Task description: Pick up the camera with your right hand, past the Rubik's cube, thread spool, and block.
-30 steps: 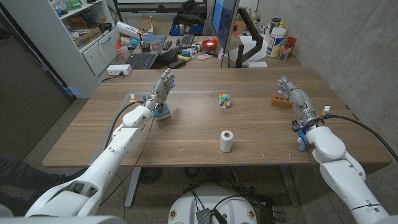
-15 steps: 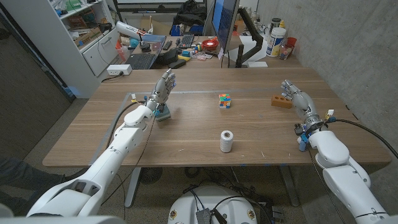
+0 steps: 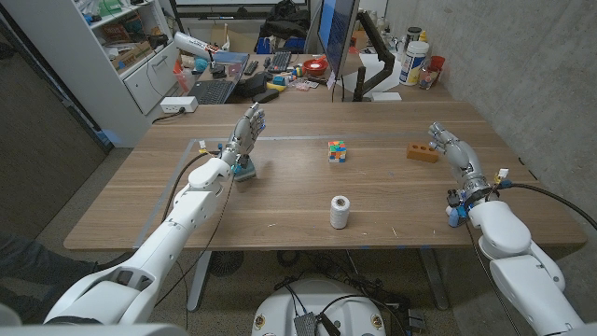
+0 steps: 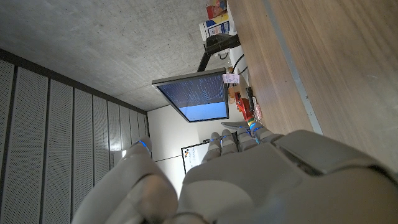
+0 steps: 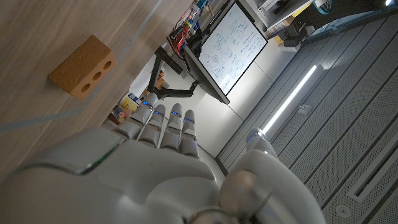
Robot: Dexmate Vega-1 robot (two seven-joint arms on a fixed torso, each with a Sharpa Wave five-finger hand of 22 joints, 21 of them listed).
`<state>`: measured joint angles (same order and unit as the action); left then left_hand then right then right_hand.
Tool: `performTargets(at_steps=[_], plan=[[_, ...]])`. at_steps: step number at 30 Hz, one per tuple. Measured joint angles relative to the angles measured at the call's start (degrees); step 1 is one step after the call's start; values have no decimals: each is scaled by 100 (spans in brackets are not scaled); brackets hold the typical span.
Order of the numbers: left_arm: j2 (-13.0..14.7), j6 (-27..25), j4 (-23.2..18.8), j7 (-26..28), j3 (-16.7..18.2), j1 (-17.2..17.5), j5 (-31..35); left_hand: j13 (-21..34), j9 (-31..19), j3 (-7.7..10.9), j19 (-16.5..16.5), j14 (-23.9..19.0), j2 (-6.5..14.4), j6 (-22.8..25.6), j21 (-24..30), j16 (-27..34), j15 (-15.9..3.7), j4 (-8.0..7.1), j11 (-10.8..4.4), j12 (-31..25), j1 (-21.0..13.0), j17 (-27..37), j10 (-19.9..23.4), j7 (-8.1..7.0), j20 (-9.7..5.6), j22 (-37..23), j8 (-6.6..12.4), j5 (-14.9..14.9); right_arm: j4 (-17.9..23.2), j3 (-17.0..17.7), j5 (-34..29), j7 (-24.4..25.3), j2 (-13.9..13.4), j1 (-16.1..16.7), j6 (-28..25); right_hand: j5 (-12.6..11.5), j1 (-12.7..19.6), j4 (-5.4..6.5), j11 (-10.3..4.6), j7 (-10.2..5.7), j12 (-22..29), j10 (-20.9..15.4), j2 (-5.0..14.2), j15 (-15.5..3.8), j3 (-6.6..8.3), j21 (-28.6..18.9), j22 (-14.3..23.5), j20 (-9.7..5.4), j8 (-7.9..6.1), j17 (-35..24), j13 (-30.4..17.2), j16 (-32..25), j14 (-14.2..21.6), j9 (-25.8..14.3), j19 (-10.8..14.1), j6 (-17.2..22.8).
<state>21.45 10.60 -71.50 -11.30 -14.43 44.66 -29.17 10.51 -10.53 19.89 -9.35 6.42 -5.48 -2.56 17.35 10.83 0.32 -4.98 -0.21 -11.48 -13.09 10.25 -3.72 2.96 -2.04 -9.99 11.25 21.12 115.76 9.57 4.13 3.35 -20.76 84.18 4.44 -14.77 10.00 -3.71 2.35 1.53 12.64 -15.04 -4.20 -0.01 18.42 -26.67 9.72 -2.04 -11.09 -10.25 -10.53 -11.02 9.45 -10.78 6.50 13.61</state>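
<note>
Drifting rightward over the last second, the right hand point(image 3: 451, 151) now stands clear of the orange wooden block with three holes point(image 3: 422, 152), which it earlier overlapped in the head view; its fingers are stretched out and apart, holding nothing. That shift looks like a repositioning, not an approach, since the small dark teal camera point(image 3: 244, 170) sits on the far side of the wooden counter point(image 3: 280, 201), just beside the left hand point(image 3: 244, 133), whose fingers are also extended and empty. Between lie the multicoloured Rubik's cube point(image 3: 337, 150) and the white thread spool point(image 3: 340, 211), neither of which has moved. Reaching the camera will likely demand a long sweep across the counter, past all three.
</note>
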Motion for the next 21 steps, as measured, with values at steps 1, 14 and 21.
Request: performTargets(at_steps=[1,14,21], plan=[[0,0,3,-2,0,-3,0,0,0,0,0,0,0,0,-18,0,0,0,0,0,0,0,0,0,0,0,0,0,9,5,-5,2,2,8,-4,0,0,-10,0,0,0,0,0,0,10,0,0,0,0,0,0,0,0,0,0,0],[0,1,127,-91,-23,-104,11,0,1,-24,0,0,0,0,-22,0,0,-24,0,0,0,0,0,0,0,0,0,0,203,90,-195,-24,-7,206,-135,0,56,-16,-32,0,0,-32,4,-30,17,40,0,-10,0,0,0,0,30,0,135,0],[9,-42,175,-138,-44,-160,25,0,1,-24,0,0,22,0,-62,0,0,-24,0,0,-22,0,0,0,0,0,0,0,280,118,-314,-44,-18,290,-151,0,147,-93,-62,-31,0,-62,-26,-61,23,62,0,-10,0,13,0,0,61,0,135,31]])
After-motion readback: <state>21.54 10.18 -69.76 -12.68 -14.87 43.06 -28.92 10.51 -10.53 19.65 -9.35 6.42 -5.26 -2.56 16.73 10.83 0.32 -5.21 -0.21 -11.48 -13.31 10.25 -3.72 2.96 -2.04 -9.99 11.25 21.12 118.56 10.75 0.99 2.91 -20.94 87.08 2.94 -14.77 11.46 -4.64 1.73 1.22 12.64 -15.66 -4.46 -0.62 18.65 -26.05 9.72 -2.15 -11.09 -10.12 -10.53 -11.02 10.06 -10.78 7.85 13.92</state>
